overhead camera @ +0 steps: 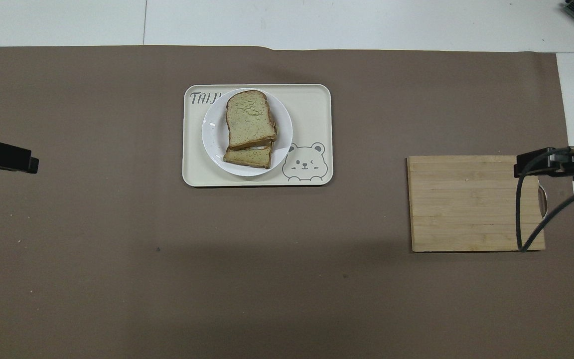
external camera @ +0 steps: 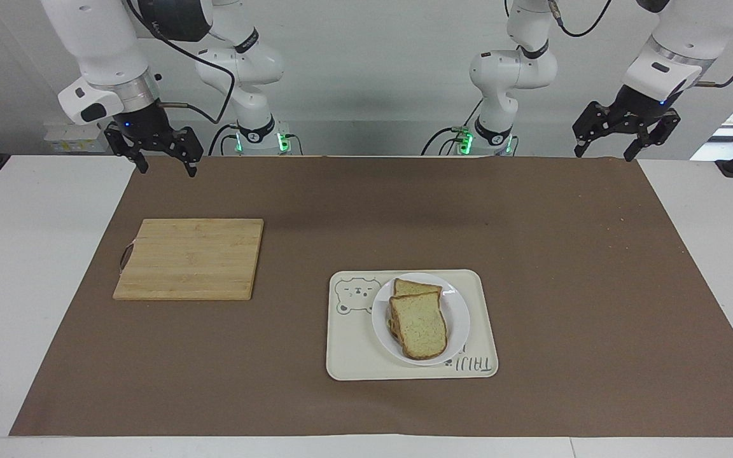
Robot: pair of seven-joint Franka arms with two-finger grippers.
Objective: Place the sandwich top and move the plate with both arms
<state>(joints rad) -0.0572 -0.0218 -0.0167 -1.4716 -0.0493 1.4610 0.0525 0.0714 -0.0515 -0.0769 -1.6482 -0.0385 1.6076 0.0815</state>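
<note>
The sandwich top [external camera: 418, 326] [overhead camera: 249, 119], a pale speckled slice with brown crust, lies on a lower slice [external camera: 416, 287] [overhead camera: 248, 157] whose end sticks out toward the robots. A white sliver shows between them. Both sit on the white plate [external camera: 459, 312] [overhead camera: 212, 134]. My left gripper [external camera: 602, 154] [overhead camera: 18, 159] is open and empty, raised over the mat's edge at the left arm's end. My right gripper [external camera: 168, 170] [overhead camera: 536, 167] is open and empty, waiting in the air by the wooden board's end.
The plate stands on a cream tray with a bear drawing [external camera: 354, 356] [overhead camera: 312, 109] on the brown mat [external camera: 366, 203]. A wooden cutting board [external camera: 191, 257] [overhead camera: 466, 204] lies toward the right arm's end, nearer to the robots than the tray.
</note>
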